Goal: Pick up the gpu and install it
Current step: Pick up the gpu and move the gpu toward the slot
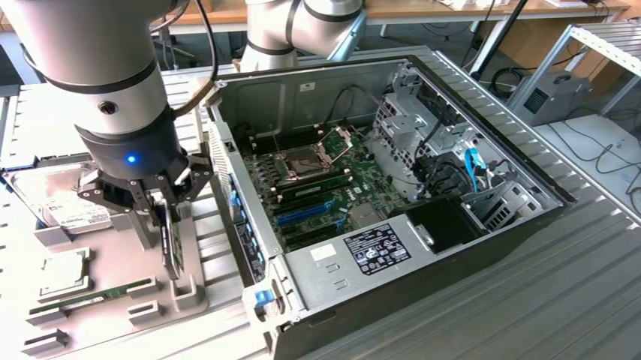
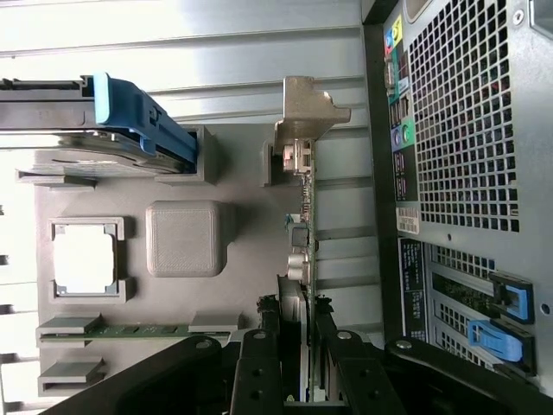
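Note:
The gpu (image 1: 173, 253) hangs from my gripper above the grey parts holder (image 1: 191, 294), in the exterior view's left, beside the open computer case (image 1: 501, 225). My gripper (image 1: 164, 223) has come down over the card from above, one finger on each face, and is shut on it. In the wrist view the gpu (image 2: 302, 238) shows edge-on, its silver end bracket (image 2: 304, 111) at the far end, and my gripper (image 2: 296, 350) clamps its near end. The card has been lifted out of the holder.
The holder carries a silver hard drive (image 1: 62, 196), a processor chip (image 1: 62, 274) and a green memory stick (image 1: 92, 295). The case lies on its side with the motherboard (image 1: 326, 184) exposed and blue card slots (image 1: 300, 214). Another arm's base (image 1: 300, 26) stands behind the case.

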`<state>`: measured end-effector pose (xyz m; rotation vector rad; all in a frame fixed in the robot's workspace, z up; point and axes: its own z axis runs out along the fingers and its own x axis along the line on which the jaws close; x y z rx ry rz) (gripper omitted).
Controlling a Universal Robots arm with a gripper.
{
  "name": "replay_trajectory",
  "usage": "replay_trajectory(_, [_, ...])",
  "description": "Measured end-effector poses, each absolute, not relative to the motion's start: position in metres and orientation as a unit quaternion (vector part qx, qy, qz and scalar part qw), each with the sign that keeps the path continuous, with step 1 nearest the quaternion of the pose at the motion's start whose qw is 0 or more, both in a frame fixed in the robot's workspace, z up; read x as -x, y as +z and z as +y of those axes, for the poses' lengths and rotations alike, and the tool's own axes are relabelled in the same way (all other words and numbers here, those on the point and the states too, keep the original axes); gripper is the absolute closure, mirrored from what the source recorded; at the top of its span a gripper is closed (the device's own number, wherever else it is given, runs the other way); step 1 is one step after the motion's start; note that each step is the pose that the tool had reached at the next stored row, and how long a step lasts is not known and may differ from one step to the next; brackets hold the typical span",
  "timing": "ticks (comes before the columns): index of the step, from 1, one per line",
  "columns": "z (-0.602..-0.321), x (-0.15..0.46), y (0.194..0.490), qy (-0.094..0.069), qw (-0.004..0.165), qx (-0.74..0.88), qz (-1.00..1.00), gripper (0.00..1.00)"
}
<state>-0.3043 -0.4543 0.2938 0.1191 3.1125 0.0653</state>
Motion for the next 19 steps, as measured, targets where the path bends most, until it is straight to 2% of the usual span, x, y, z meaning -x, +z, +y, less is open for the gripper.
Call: replay_trajectory(19, [-0.454, 0.305, 0.305, 0.021, 0.013, -0.038, 0.999, 0.74])
